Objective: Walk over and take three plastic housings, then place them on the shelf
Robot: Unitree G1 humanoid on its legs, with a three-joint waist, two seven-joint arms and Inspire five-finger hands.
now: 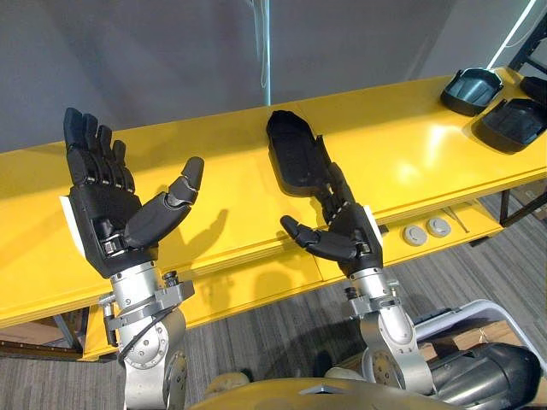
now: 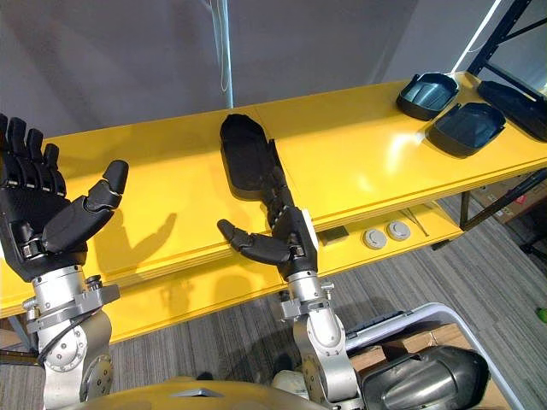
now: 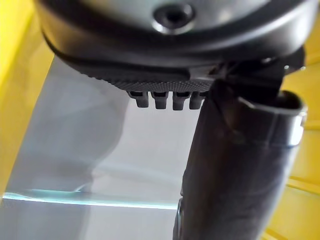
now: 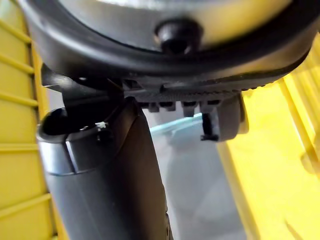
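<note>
— Right hand (image 1: 349, 235): state and position?
— Open. Fingers (image 1: 332, 188) straight, thumb spread toward the robot's left, nothing held. The fingers lie over the near end of the long black plastic housing (image 1: 291, 145), along its right rim. Touching or just above it: cannot tell.
— Left hand?
— Left hand (image 1: 107, 205) is up over the near edge of the yellow table top (image 1: 214, 184), palm showing, fingers straight up, thumb out. Open, empty, well apart from the long housing.
— Housing, appearance?
— Matte black shell, elongated, far end rounded, raised rim all round, hollow side seemingly up. It lies mid-table, with its long axis running away from the robot and its far end angled slightly left.
— Others?
— Two shorter black plastic housings (image 1: 471, 90) at the table's right end. The second (image 1: 513, 124) is just beside the first and nearer the front edge. Both are hollow side up and well apart from both hands.
— Edges, room?
— Bare yellow surface on both sides of the long housing, with a wide gap to the right-end pair. Grey wall (image 1: 171, 51) behind the back edge. Below the front edge is a lower yellow ledge (image 1: 256, 290) with two round grey discs (image 1: 414, 234), right of the right hand. Grey carpet floor (image 1: 291, 333) underneath.
</note>
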